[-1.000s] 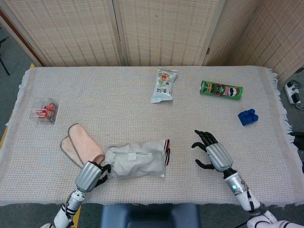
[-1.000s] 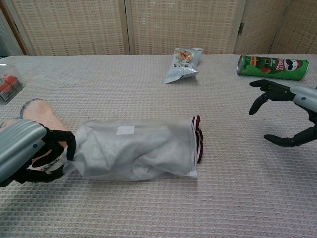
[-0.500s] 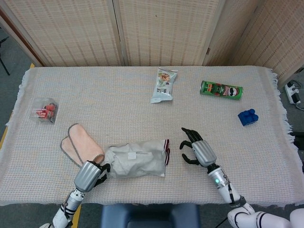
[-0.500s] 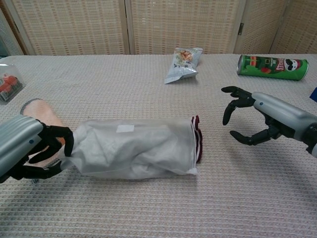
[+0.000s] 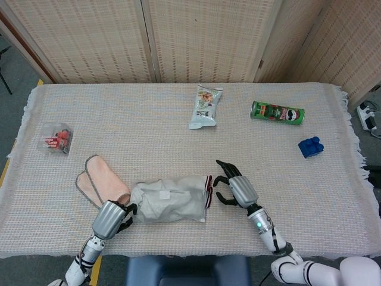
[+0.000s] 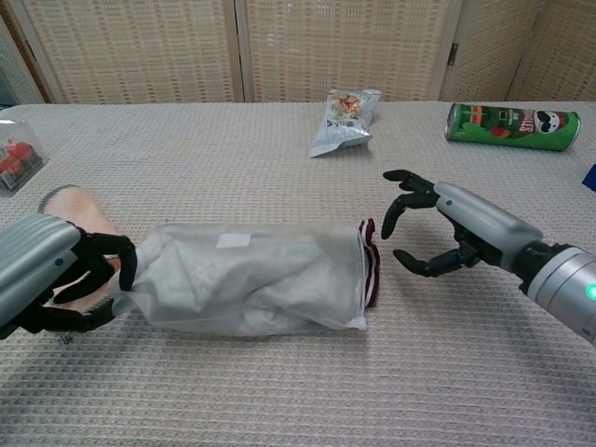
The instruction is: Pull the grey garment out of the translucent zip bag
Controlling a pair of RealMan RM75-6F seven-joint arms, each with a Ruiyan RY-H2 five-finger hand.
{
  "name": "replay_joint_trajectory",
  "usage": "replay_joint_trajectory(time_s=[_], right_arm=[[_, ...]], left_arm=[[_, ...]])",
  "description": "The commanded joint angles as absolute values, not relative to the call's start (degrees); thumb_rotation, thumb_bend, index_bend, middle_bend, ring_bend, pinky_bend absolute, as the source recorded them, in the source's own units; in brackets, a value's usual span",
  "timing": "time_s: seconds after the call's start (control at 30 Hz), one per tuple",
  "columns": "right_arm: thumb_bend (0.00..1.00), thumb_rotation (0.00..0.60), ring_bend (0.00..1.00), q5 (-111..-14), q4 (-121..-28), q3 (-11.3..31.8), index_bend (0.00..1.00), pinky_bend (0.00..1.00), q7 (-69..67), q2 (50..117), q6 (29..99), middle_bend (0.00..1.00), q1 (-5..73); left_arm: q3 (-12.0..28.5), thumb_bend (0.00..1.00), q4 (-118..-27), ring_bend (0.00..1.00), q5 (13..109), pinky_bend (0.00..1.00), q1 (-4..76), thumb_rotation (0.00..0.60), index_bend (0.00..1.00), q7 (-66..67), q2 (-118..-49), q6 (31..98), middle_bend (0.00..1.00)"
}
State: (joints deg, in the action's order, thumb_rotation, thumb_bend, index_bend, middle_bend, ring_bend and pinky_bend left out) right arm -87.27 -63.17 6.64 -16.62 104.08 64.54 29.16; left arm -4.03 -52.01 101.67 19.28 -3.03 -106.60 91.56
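Head view: the bag lies at lower centre with the grey garment inside. The left hand clamps the bag's left end. The right hand, fingers apart, hovers just right of the bag's mouth. A can lies upper right.

Chest view: the left hand grips the bag at left; the right hand is spread near its maroon-edged mouth, holding nothing.

Bare cloth lies between the right hand, fingers spread, and the zip bag mouth; the pink cloth crowds the left hand gripping the bag's far end.
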Motion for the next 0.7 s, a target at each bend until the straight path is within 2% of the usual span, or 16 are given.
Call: replay_joint_trajectory(time_s=[0.03, 0.5, 0.7], right_arm=[[0.38, 0.600, 0.00, -87.03, -60.58, 6.97, 0.45, 0.00, -17.84, 106.01, 64.61, 0.00, 29.96], [0.38, 0.600, 0.00, -86.38, -52.40, 7.14, 0.46, 0.00, -22.19, 112.61, 63.30, 0.00, 32.66], [0.39, 0.600, 0.00, -85.74, -51.04, 7.03, 0.50, 0.00, -23.32, 114.26, 62.30, 0.00, 33.23]], left_arm=[[-3.97, 0.51, -52.02, 1.00, 101.58, 1.00, 19.32, 0.600, 0.71, -3.07, -106.60, 91.47, 1.00], [-3.57, 0.51, -51.67, 1.00, 100.87, 1.00, 19.53, 0.600, 0.71, -3.65, -106.92, 90.83, 1.00], [-3.37, 0.51, -51.61, 1.00, 100.63, 1.00, 19.55, 0.600, 0.71, -3.90, -106.81, 90.92, 1.00]])
